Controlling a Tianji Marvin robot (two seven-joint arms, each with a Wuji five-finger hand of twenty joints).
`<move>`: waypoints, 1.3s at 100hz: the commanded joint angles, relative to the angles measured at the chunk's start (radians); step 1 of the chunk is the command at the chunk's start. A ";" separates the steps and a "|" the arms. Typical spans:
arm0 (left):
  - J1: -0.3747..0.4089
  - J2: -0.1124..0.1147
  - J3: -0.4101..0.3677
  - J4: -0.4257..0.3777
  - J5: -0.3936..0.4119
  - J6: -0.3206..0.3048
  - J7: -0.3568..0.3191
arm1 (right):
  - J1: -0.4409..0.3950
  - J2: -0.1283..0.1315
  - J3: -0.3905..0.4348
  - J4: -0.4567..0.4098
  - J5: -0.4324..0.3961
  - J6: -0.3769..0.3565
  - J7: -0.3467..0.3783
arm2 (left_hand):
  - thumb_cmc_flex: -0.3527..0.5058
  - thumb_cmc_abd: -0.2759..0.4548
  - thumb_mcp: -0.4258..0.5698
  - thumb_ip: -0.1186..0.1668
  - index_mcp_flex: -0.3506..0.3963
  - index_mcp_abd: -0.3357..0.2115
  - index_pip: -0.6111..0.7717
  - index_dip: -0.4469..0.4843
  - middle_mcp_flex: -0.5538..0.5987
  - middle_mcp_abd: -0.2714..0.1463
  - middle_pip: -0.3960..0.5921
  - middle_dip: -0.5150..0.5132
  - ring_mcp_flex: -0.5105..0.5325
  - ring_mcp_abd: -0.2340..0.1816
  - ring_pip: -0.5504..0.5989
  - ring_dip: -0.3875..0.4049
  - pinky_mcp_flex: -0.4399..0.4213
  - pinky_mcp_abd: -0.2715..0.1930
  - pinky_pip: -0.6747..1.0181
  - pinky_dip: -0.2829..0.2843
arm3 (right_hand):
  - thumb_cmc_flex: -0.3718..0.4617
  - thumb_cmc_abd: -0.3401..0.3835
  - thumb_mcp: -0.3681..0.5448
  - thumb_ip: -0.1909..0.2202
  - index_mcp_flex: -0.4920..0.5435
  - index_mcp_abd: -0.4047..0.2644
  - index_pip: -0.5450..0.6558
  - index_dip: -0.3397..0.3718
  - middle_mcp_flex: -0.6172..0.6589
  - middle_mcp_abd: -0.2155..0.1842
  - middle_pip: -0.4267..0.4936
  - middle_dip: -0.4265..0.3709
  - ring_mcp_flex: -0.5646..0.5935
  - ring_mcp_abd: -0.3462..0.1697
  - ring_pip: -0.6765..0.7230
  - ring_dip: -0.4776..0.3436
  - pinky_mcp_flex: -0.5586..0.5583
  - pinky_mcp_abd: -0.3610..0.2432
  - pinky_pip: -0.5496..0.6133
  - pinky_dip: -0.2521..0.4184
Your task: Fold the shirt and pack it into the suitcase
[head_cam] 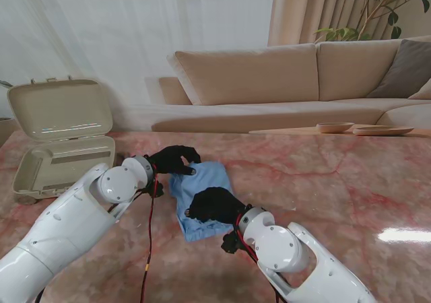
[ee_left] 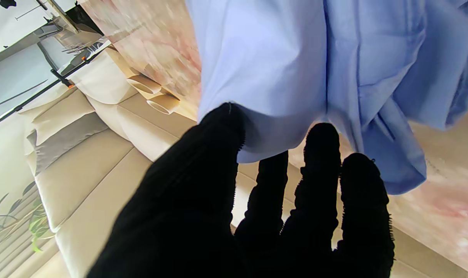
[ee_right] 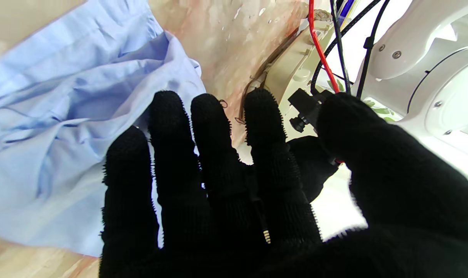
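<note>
Lying bunched on the marble surface (head_cam: 323, 182), between both hands: the blue shirt (head_cam: 205, 185), already folded small, long axis running away from the robot. Resting fingers-spread on the near end, the right hand (head_cam: 214, 205), gripping nothing. Touching the far left corner, the left hand (head_cam: 174, 160), fingers loosely apart; whether pinching cloth, impossible to tell. Standing open and holding nothing at far left, the suitcase (head_cam: 60, 165), nearer the left hand, so probably calling for a leftward carry.
</note>
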 commanded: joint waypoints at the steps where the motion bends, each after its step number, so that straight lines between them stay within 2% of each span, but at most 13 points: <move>1: -0.005 -0.008 0.009 0.022 0.008 0.001 0.011 | -0.008 -0.004 -0.005 0.012 0.007 -0.001 0.016 | 0.053 -0.028 0.009 -0.029 0.033 -0.011 0.044 -0.001 0.061 -0.020 0.005 0.082 0.045 -0.035 0.059 0.036 0.033 -0.030 0.074 0.028 | -0.036 0.000 0.002 -0.009 0.022 -0.020 -0.007 0.013 -0.014 -0.009 0.001 -0.012 -0.008 -0.024 -0.003 0.004 -0.013 -0.013 -0.018 -0.010; 8: -0.013 -0.013 0.017 0.043 0.017 0.004 0.030 | -0.006 -0.004 -0.009 0.017 0.012 -0.007 0.018 | 0.088 -0.031 0.057 -0.035 0.051 -0.001 0.066 -0.018 0.133 -0.018 -0.045 0.151 0.123 -0.028 0.069 0.161 0.095 -0.048 0.119 0.041 | -0.034 0.002 0.000 -0.010 0.019 -0.018 -0.007 0.013 -0.018 -0.007 -0.001 -0.013 -0.013 -0.025 -0.008 0.001 -0.019 -0.024 -0.028 -0.015; 16: -0.023 -0.016 0.025 0.065 0.023 0.009 0.035 | -0.004 -0.003 -0.013 0.022 0.016 -0.014 0.023 | 0.132 -0.040 0.091 -0.040 0.063 0.007 0.069 -0.028 0.167 -0.018 -0.081 0.181 0.167 -0.022 0.049 0.201 0.129 -0.053 0.131 0.039 | -0.033 0.008 -0.004 -0.009 0.016 -0.014 -0.009 0.012 -0.020 -0.006 -0.003 -0.014 -0.017 -0.026 -0.014 -0.001 -0.025 -0.030 -0.038 -0.019; 48: -0.039 -0.011 0.044 0.115 0.017 0.023 -0.005 | 0.018 -0.002 -0.035 0.063 0.034 -0.031 0.042 | 0.146 -0.023 0.164 -0.032 0.061 0.030 0.034 -0.040 0.144 -0.012 -0.072 0.163 0.171 -0.001 -0.015 0.221 0.124 -0.049 0.111 0.030 | -0.023 0.016 -0.015 -0.005 0.018 -0.004 -0.014 0.011 -0.021 0.000 -0.007 -0.018 -0.018 -0.023 -0.027 -0.008 -0.029 -0.033 -0.048 -0.024; 72: -0.058 -0.006 0.072 0.151 0.012 0.026 -0.044 | 0.047 0.000 -0.061 0.116 0.050 -0.042 0.072 | 0.146 -0.049 0.258 -0.030 0.039 0.075 -0.101 -0.078 0.064 0.003 -0.017 0.075 0.162 -0.005 -0.105 0.234 0.108 -0.053 0.073 0.017 | -0.026 0.015 -0.012 -0.004 0.024 -0.006 -0.014 0.012 -0.016 -0.001 -0.006 -0.020 -0.014 -0.025 -0.031 -0.011 -0.030 -0.037 -0.052 -0.028; 93: -0.062 -0.008 0.084 0.174 0.007 0.024 -0.048 | 0.065 0.001 -0.068 0.147 0.052 -0.038 0.085 | 0.133 -0.036 0.222 -0.037 0.024 0.092 -0.170 -0.110 0.055 0.010 -0.015 0.053 0.155 -0.010 -0.118 0.230 0.104 -0.059 0.067 0.013 | -0.031 0.008 -0.001 -0.007 0.022 -0.009 -0.013 0.012 -0.019 -0.005 -0.006 -0.021 -0.019 -0.032 -0.034 -0.014 -0.035 -0.045 -0.054 -0.031; 96: -0.062 -0.008 0.083 0.175 0.006 0.024 -0.047 | 0.064 0.002 -0.066 0.146 0.052 -0.038 0.087 | 0.130 -0.024 0.182 -0.033 0.026 0.092 -0.177 -0.113 0.058 0.010 -0.021 0.055 0.146 -0.012 -0.104 0.218 0.103 -0.060 0.064 0.009 | -0.033 0.009 0.000 -0.007 0.022 -0.009 -0.013 0.012 -0.021 -0.005 -0.007 -0.022 -0.021 -0.033 -0.035 -0.015 -0.036 -0.046 -0.055 -0.032; 106: -0.054 -0.008 0.070 0.165 -0.004 0.030 -0.047 | 0.053 0.005 -0.050 0.127 0.040 -0.045 0.084 | 0.088 -0.002 0.149 -0.026 0.021 0.096 -0.186 -0.117 0.048 0.013 -0.026 0.052 0.121 -0.015 -0.086 0.197 0.089 -0.060 0.055 0.005 | -0.037 0.010 0.000 -0.009 0.020 -0.014 -0.015 0.011 -0.022 -0.008 -0.008 -0.024 -0.023 -0.037 -0.038 -0.017 -0.038 -0.051 -0.057 -0.035; 112: -0.045 -0.007 0.057 0.147 -0.007 0.039 -0.047 | 0.041 0.007 -0.037 0.106 0.027 -0.050 0.078 | 0.040 0.030 0.114 -0.007 0.020 0.096 -0.194 -0.118 0.033 0.015 -0.016 0.032 0.087 -0.019 -0.042 0.142 0.076 -0.055 0.046 0.000 | -0.039 0.011 0.000 -0.010 0.019 -0.013 -0.017 0.011 -0.024 -0.010 -0.010 -0.025 -0.025 -0.040 -0.040 -0.019 -0.038 -0.052 -0.058 -0.036; 116: -0.038 -0.004 0.047 0.130 -0.003 0.044 -0.049 | 0.033 0.008 -0.027 0.091 0.019 -0.054 0.074 | -0.011 0.065 0.075 0.015 0.016 0.100 -0.209 -0.120 0.012 0.017 0.007 -0.028 0.053 -0.028 -0.005 0.022 0.064 -0.051 0.035 -0.007 | -0.042 0.014 -0.001 -0.009 0.020 -0.014 -0.018 0.011 -0.026 -0.012 -0.011 -0.026 -0.025 -0.041 -0.042 -0.020 -0.038 -0.053 -0.058 -0.037; 119: -0.032 -0.001 0.039 0.117 0.001 0.048 -0.049 | 0.026 0.009 -0.019 0.079 0.014 -0.056 0.071 | -0.025 0.079 0.049 0.027 0.008 0.106 -0.224 -0.124 0.001 0.017 0.017 -0.076 0.040 -0.028 0.003 -0.011 0.055 -0.049 0.027 -0.013 | -0.042 0.015 -0.002 -0.009 0.019 -0.015 -0.019 0.011 -0.027 -0.012 -0.012 -0.026 -0.026 -0.041 -0.043 -0.021 -0.038 -0.053 -0.059 -0.037; 130: -0.008 0.008 0.002 0.058 0.015 0.065 -0.056 | -0.009 0.013 0.016 0.033 -0.002 -0.072 0.061 | -0.051 0.090 -0.009 0.026 -0.009 0.121 -0.266 -0.137 -0.020 0.026 0.000 -0.094 0.007 -0.017 -0.028 -0.044 0.028 -0.040 0.003 -0.025 | -0.044 0.023 -0.008 -0.009 0.012 -0.019 -0.026 0.011 -0.030 -0.014 -0.016 -0.029 -0.029 -0.042 -0.048 -0.024 -0.042 -0.054 -0.064 -0.040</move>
